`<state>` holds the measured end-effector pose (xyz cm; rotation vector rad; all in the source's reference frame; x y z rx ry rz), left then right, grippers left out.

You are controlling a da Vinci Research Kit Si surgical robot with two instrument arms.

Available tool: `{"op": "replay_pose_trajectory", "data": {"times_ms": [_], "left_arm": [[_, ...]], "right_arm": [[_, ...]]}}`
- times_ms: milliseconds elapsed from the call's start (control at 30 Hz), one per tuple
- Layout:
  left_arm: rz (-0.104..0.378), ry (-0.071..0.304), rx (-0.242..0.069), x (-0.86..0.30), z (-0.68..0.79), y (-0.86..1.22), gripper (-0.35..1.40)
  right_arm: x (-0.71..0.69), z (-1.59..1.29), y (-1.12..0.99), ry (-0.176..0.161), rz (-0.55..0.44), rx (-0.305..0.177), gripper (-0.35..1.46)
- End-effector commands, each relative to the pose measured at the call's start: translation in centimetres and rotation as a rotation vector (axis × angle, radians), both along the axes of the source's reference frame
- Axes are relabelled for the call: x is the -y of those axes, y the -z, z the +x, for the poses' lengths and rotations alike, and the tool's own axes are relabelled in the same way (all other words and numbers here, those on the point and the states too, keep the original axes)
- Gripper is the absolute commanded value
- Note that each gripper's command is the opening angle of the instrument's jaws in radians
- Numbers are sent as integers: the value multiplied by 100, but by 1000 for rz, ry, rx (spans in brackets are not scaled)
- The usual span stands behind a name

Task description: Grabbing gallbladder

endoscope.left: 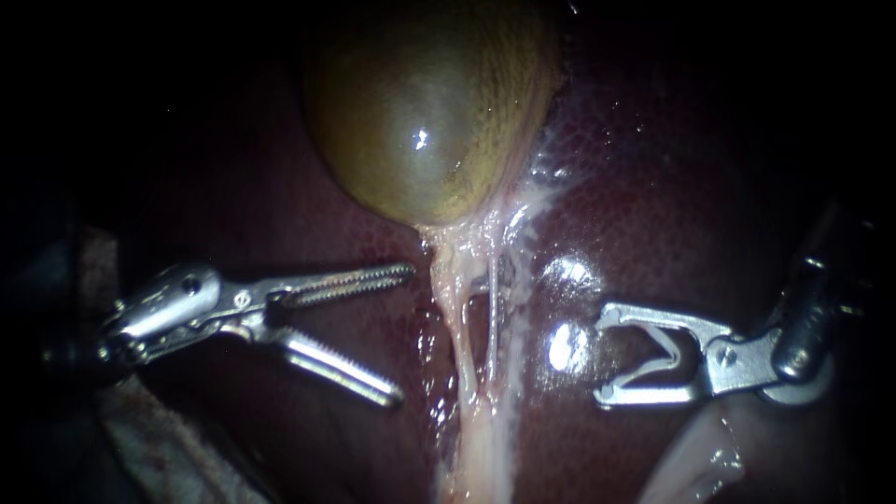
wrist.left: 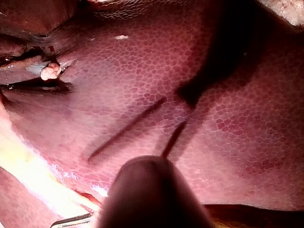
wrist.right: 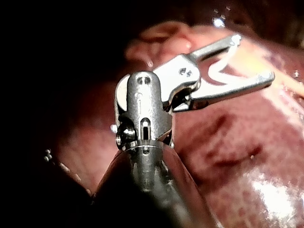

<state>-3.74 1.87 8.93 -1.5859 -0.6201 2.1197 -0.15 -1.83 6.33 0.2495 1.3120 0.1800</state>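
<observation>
The rounded, glistening olive-yellow gallbladder [endoscope.left: 425, 112] sits top centre, bedded in dark red liver [endoscope.left: 672, 177]; its lower edge tapers into pale stringy tissue [endoscope.left: 467, 317]; bare liver lies open on both sides; the left instrument [endoscope.left: 403, 336], toothed tool spread wide, holds nothing near the strands; the right instrument [endoscope.left: 602, 357], tool likewise spread, holds a pale V-shaped clip.

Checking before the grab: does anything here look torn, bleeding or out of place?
Nothing stands out. The gallbladder sits whole and glossy against the liver, and the pale strands below it look intact. The left instrument and right instrument both have open jaws, the left gripping nothing, the right holding a V-shaped clip.
</observation>
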Motion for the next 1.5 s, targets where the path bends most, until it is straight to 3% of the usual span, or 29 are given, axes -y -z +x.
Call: {"op": "replay_pose_trajectory", "data": {"times_ms": [33,367,467,667,733,867,967,1200,1300,1500], "left_arm": [[0,0,0,0,0,0,130],[-2,7,-5,-1,0,-1,128],[31,35,-20,-3,1,-3,126],[134,109,-52,-9,11,-12,126],[157,152,-73,-12,16,-17,125],[204,202,-89,-18,22,-24,125],[286,247,-99,-19,23,-28,121],[460,332,-116,-13,14,-43,109],[524,361,-140,-9,8,-53,106],[610,381,-175,0,-7,-74,94]], "right_arm": [[0,0,0,0,0,0,60],[0,0,0,0,0,0,60],[0,0,0,0,0,0,60],[1,0,1,0,0,0,60],[1,0,1,0,0,0,60],[1,0,1,0,0,0,60],[1,0,1,0,0,0,60],[1,1,1,0,0,0,60],[1,2,1,-1,0,0,60],[1,2,1,-1,0,0,60]]}}
